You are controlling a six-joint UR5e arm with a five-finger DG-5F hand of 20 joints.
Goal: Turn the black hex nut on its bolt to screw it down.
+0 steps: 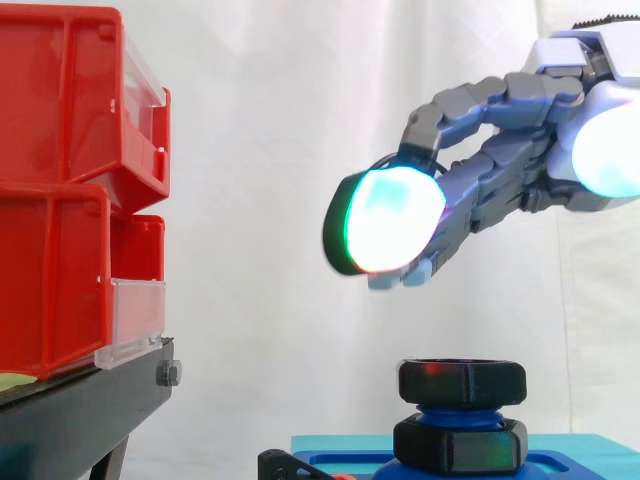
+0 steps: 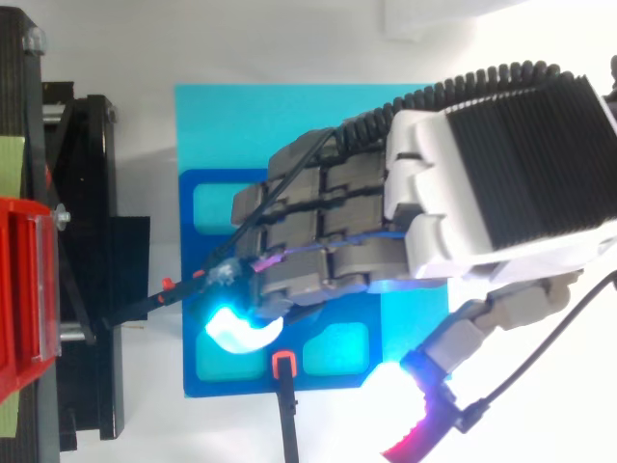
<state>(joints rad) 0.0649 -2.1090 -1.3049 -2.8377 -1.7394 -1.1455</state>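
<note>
Hand (image 2: 501, 164) over blue plate (image 2: 241, 121); red bin (image 2: 19, 289) at L.

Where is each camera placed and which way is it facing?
Side view: beside the work, level across it, at the black hex nut and red bins; the hand enters from the right, above the nut.
Top view: overhead, looking down on the blue base; the hand enters from the right.
Shared: hand, red bins, blue base.

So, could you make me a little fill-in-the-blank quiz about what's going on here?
The robot hand hovers ___ the upper black hex nut without touching it.
The bolt holding that nut is coloured ___.
The red bins sit on a ___ stand.
Missing words: above; blue; black.
</note>
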